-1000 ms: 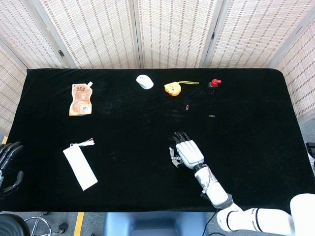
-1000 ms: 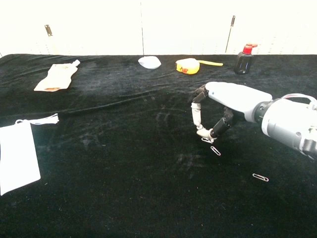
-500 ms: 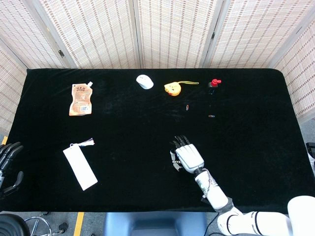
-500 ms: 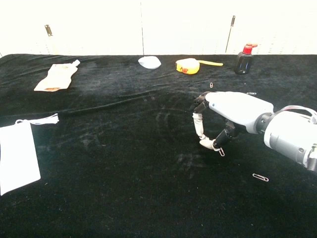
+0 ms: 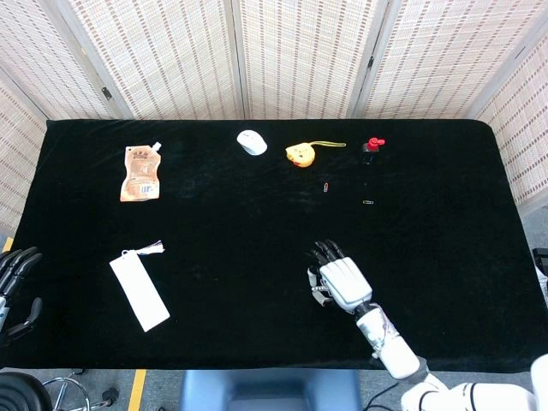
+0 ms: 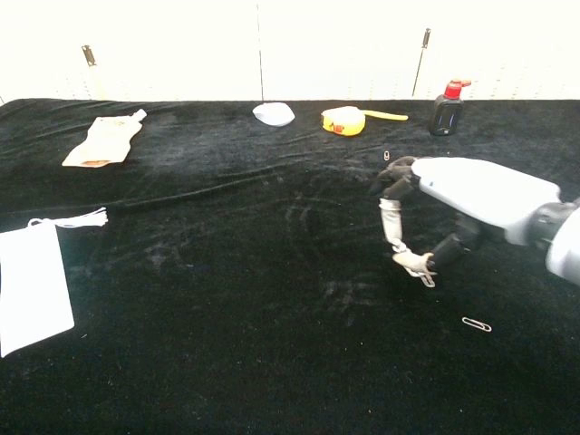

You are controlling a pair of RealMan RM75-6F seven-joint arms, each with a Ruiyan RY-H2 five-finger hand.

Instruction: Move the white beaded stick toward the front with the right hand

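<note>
Overhead, the right hand (image 5: 341, 281) has drawn back toward the table's (image 5: 445, 257) front edge and a little to its right since a second ago, knuckles up, fingers curled under. Beneath them only a pale sliver of the thumb (image 5: 320, 297) shows at the hand's near-left side, so the grip cannot be judged from here. The left hand (image 5: 15, 281) hangs off the left edge, fingers spread on nothing.

From the chest camera, the same retreat shows: the right hand (image 6: 426, 237) sits lower and further right than before, and a paper clip (image 6: 395, 237) has come with it. It hangs pinched between thumb and a fingertip (image 6: 416, 262). So the move toward the front edge looks well underway; setting down remains.
</note>
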